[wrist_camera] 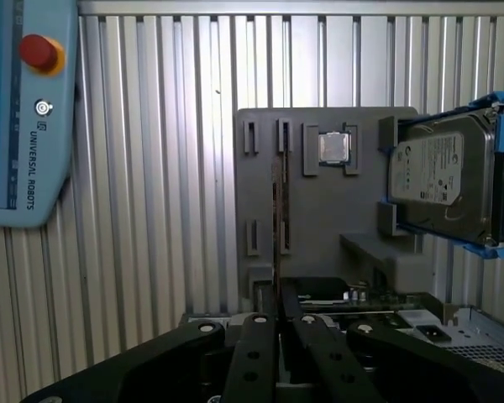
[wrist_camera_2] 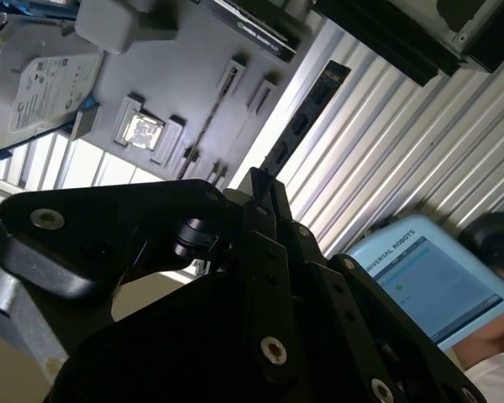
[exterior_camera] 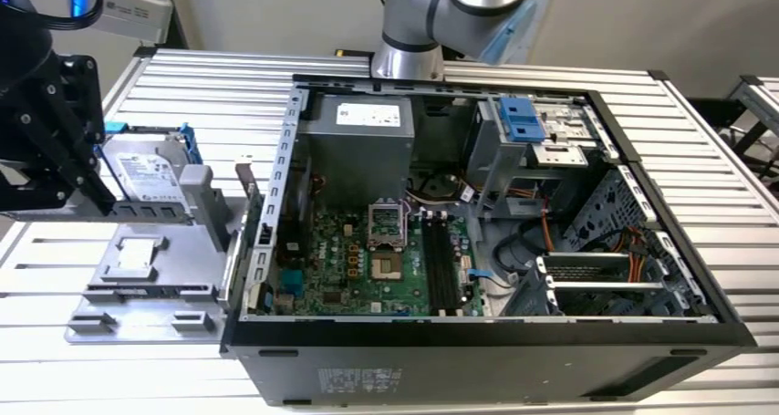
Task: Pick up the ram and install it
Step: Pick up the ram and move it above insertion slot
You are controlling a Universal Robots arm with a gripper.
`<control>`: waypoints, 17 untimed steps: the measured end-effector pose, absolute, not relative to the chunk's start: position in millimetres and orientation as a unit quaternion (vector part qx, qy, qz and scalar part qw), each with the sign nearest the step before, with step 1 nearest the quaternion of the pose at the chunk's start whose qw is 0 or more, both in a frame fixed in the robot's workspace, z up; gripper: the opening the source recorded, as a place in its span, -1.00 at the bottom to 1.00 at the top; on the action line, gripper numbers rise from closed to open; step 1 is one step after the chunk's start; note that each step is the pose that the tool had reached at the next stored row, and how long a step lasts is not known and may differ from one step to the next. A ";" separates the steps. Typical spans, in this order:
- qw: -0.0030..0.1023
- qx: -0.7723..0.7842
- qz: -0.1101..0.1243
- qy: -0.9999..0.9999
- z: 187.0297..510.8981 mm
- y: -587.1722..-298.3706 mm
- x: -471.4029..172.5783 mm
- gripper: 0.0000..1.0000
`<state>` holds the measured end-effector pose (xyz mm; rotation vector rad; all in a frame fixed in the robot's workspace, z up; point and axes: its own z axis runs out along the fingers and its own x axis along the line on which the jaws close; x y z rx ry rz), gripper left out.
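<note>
You have the jaws clamped shut on the ram [wrist_camera_2: 301, 124], a thin, flat, dark stick carrying a row of black chips, seen edge-on in the first wrist view. It sits over the matte grey moulded tray [wrist_camera: 319, 210] on the ribbed metal desk [wrist_camera: 151, 210].

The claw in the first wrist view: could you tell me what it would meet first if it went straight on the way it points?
Most likely the grey holder tray: the claw grips the ram, whose far end lies over that tray. Depth is unclear, so contact distance cannot be judged.
</note>
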<state>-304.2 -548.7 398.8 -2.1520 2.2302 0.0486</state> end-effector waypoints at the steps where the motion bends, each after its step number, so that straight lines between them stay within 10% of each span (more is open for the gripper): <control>1: 0.021 -0.694 0.016 0.719 398.8 -548.7 -301.7 -1.00; 17: 0.021 -0.695 0.016 0.719 398.8 -547.0 -255.4 -1.00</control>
